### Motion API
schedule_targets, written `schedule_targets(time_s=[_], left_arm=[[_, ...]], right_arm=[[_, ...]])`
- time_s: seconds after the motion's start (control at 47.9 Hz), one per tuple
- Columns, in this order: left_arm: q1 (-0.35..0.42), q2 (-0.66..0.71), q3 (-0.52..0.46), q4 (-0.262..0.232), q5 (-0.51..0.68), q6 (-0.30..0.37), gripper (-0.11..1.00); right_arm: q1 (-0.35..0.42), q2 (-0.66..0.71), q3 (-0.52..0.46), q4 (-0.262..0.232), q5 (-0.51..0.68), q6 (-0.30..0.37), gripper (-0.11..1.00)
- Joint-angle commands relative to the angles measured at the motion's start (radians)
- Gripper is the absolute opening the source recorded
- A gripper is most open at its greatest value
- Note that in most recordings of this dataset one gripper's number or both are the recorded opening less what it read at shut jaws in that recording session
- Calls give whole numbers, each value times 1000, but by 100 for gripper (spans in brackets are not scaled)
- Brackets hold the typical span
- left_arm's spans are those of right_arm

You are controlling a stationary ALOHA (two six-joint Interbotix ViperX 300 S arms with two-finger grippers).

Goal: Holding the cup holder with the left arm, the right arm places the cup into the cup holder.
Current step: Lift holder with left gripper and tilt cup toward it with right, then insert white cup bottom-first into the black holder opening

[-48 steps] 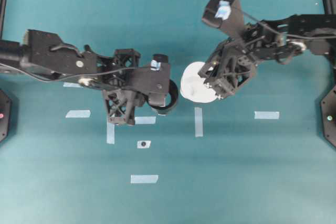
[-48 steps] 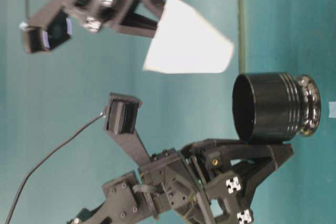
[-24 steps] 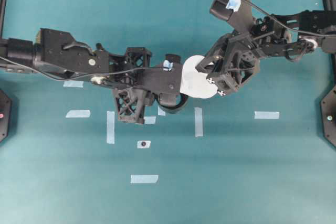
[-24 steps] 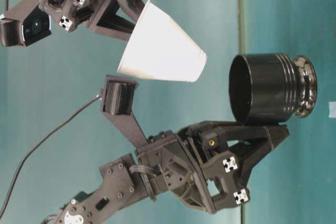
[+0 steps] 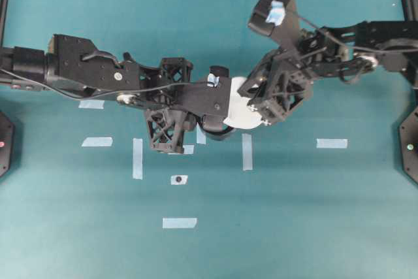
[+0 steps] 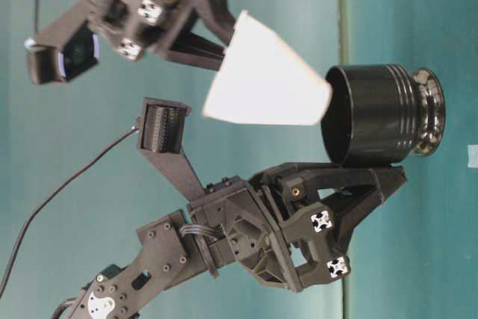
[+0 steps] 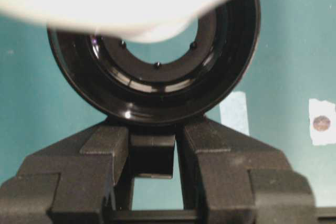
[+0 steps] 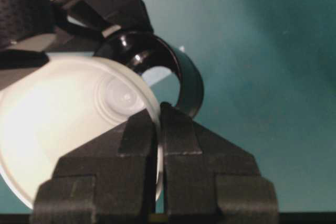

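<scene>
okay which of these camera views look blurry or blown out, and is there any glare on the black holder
Left wrist view: the cup is an overexposed, out-of-focus white smear across the top, while the cup holder is sharp with small glints. Right wrist view: the cup's inside is blown out on its left and the left hand is soft. Table-level view: sharp except for the soft right gripper and cup, turned sideways, bright streaks on the holder's glossy base. Overhead view: even, but the moving right arm is blurred.

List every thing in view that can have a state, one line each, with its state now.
cup: held by its rim, tilted, small base at the holder's mouth, not seated.
cup holder: held off the table by its tab, mouth toward the cup, nothing seated inside.
right gripper: fingers shut on the cup's rim.
left gripper: fingers closed on the holder's tab.
</scene>
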Motion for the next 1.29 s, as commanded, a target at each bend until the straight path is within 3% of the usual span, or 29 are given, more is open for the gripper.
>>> schedule_targets(time_s=[0.0, 1.273], left_arm=[[-2, -18, -23, 5, -2, 0, 25], [-2, -18, -25, 5, -3, 2, 25]], right_arm=[[3, 5, -28, 2, -8, 8, 2], [14, 120, -66, 2, -32, 8, 2]])
